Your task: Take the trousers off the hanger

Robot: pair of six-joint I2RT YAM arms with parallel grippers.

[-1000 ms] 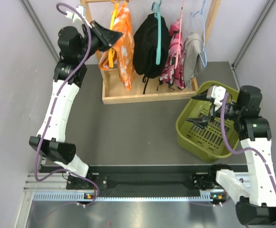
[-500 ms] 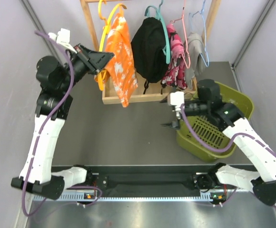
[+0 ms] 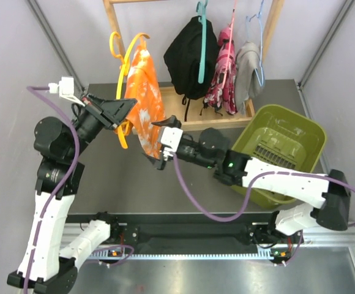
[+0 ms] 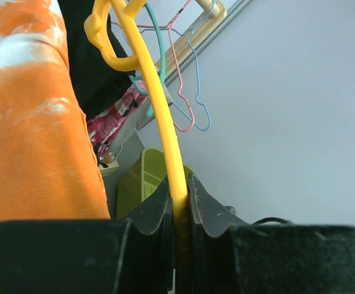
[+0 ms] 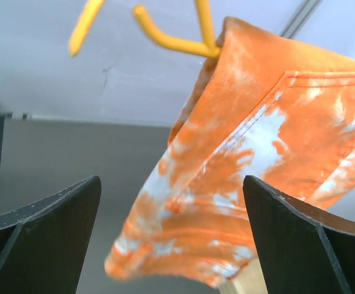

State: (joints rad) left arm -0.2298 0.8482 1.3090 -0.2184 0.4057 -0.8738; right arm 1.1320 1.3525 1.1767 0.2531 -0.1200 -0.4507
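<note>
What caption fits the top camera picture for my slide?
Left gripper holds the yellow hanger of orange trousers while the open right gripper reaches toward them.

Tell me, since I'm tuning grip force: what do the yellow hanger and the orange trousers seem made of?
Hanger: likely plastic; smooth, slightly glossy, uniformly yellow.
Trousers: woven, cotton-like cloth; matte, with visible ribbed weave, stitched seams and white blotches.

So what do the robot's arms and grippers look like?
The left arm and right arm have white shells, black joints and a purple cable each. The left gripper and right gripper have black wedge-shaped fingers and a white wrist camera block. A green light shows on the right arm.
</note>
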